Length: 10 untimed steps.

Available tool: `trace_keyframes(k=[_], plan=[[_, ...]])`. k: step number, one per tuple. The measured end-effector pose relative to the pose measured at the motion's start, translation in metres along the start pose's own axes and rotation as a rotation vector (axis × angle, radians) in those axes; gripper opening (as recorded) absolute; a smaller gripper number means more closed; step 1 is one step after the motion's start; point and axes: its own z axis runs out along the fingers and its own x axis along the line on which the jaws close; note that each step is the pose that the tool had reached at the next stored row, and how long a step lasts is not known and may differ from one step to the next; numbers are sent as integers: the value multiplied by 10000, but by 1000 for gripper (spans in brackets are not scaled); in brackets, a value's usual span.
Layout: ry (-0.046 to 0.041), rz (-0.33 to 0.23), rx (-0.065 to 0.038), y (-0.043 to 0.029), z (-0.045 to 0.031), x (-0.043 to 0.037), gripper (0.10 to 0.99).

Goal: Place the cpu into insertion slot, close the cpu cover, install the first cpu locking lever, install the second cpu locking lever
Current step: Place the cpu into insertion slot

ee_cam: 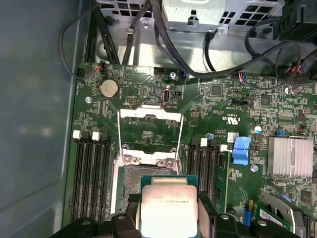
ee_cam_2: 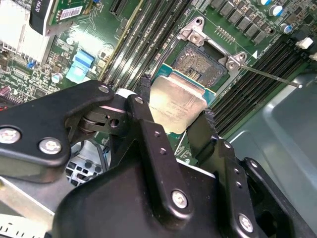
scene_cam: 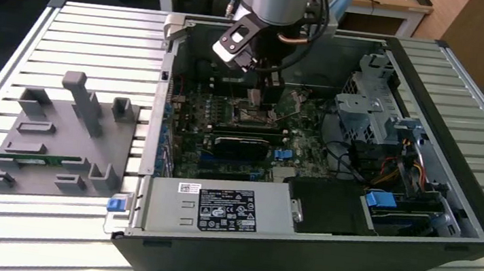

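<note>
The cpu (ee_cam_2: 176, 104) (ee_cam: 168, 206), a flat square chip with a dull silver top, is pinched at two opposite edges by my gripper (ee_cam_2: 176, 100) (ee_cam: 168, 209), which is shut on it. It hangs just above the motherboard, overlapping one edge of the insertion slot (ee_cam_2: 200, 62) (ee_cam: 130, 181), whose dark centre lies bare. The cpu cover (ee_cam: 151, 113), a thin metal frame, stands swung open beyond the slot. A thin locking lever (ee_cam_2: 272, 78) sticks out beside the slot. In the exterior view my gripper (scene_cam: 263, 90) reaches down into the open computer case over the slot (scene_cam: 252, 114).
Long black memory slots (ee_cam: 91, 173) (ee_cam: 203, 163) flank the socket. Black cables (ee_cam: 208, 64) and a drive cage (scene_cam: 373, 109) lie on the exterior view's right. A power supply (scene_cam: 215, 208) fills the near case edge. A grey fixture (scene_cam: 59, 135) sits on the slatted table.
</note>
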Motion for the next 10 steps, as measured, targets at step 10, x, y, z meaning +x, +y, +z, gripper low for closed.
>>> trace_keyframes(k=[10], plan=[[-17,93,-21,-6,61,0,541]])
